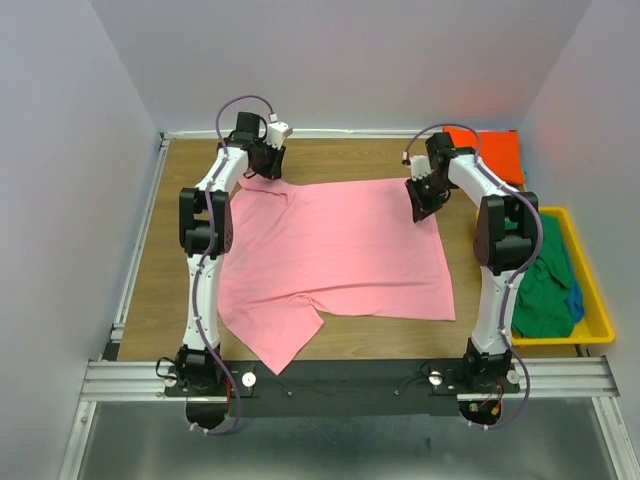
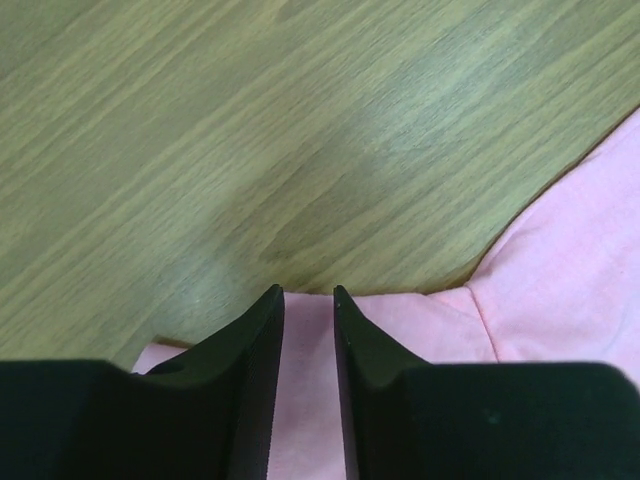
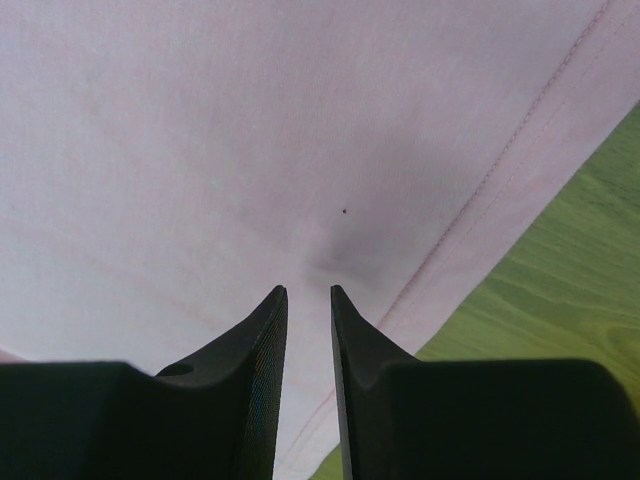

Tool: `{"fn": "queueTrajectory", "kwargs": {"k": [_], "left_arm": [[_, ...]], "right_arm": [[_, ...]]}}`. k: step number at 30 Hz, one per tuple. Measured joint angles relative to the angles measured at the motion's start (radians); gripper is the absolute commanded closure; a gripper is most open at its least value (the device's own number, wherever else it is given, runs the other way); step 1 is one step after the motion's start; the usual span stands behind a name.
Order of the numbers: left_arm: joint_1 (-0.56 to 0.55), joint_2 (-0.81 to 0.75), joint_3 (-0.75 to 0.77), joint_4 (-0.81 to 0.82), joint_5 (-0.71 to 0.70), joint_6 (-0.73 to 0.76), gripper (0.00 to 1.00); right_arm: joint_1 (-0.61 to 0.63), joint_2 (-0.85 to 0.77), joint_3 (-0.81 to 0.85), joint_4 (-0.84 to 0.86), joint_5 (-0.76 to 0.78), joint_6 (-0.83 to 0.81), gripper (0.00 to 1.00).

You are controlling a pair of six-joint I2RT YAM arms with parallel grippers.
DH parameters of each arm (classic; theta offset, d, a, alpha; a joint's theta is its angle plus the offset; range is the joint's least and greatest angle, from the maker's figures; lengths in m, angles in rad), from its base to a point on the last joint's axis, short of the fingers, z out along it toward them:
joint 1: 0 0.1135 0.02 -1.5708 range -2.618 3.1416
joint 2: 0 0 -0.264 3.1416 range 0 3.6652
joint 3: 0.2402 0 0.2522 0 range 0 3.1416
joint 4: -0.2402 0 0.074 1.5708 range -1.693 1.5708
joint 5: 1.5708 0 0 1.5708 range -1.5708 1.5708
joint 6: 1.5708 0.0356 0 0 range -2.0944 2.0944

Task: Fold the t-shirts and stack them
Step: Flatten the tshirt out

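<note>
The pink t-shirt (image 1: 340, 250) lies spread across the wooden table (image 1: 170, 260), with one corner trailing to the near left. My left gripper (image 1: 265, 165) is at its far left corner; in the left wrist view the jaws (image 2: 308, 292) stand narrowly apart with pink cloth (image 2: 560, 260) showing between them. My right gripper (image 1: 420, 205) is at the far right edge; its jaws (image 3: 308, 290) are close together on the cloth (image 3: 250, 130), which puckers just ahead of the tips, beside the stitched hem. An orange t-shirt (image 1: 490, 150) lies folded at the far right corner.
A yellow bin (image 1: 590, 300) stands at the right edge and holds a green shirt (image 1: 540, 290) and a blue one (image 1: 573, 295). White walls close in the table on three sides. Bare wood (image 2: 250, 130) shows beyond the pink shirt's far edge.
</note>
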State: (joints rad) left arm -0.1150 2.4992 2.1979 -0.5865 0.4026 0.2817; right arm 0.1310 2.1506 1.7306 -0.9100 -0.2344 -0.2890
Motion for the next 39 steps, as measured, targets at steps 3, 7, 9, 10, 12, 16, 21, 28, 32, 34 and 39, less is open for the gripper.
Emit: {"fn": "queueTrajectory", "kwargs": {"k": [3,7,9,10,12,16,21,28,32,34,39], "left_arm": [[-0.005,0.018,0.013,-0.008,-0.007,-0.002,0.57],[-0.007,0.024,0.024,-0.016,-0.019,-0.006,0.57],[-0.007,0.024,0.024,-0.018,-0.030,-0.010,0.57],[-0.007,0.024,0.024,-0.018,-0.035,-0.012,0.55],[-0.007,0.024,0.024,-0.018,-0.052,-0.019,0.52],[-0.007,0.024,0.030,-0.026,-0.073,-0.035,0.41],[-0.008,0.024,0.037,-0.045,-0.087,-0.056,0.44],[-0.014,0.024,0.037,-0.050,-0.100,-0.074,0.90],[-0.016,0.024,0.037,-0.051,-0.099,-0.089,1.00],[-0.018,0.024,0.037,-0.050,-0.099,-0.089,1.00],[-0.030,0.024,0.045,-0.048,-0.100,-0.059,1.00]], "right_arm": [[0.000,0.000,0.000,0.000,0.000,0.000,0.69],[0.000,0.000,0.000,0.000,0.000,0.000,0.69],[0.000,0.000,0.000,0.000,0.000,0.000,0.69],[0.000,0.000,0.000,0.000,0.000,0.000,0.69],[0.000,0.000,-0.003,0.001,0.000,0.000,0.69],[0.000,0.000,-0.013,0.001,0.000,0.000,0.69],[0.000,0.000,-0.018,0.002,0.000,0.000,0.69],[0.000,0.000,-0.018,0.002,-0.001,0.000,0.69],[0.000,0.000,-0.021,0.003,-0.003,0.000,0.70],[0.000,0.000,-0.026,0.004,-0.006,0.000,0.70],[0.000,0.000,-0.043,0.005,-0.014,0.000,0.70]]}}
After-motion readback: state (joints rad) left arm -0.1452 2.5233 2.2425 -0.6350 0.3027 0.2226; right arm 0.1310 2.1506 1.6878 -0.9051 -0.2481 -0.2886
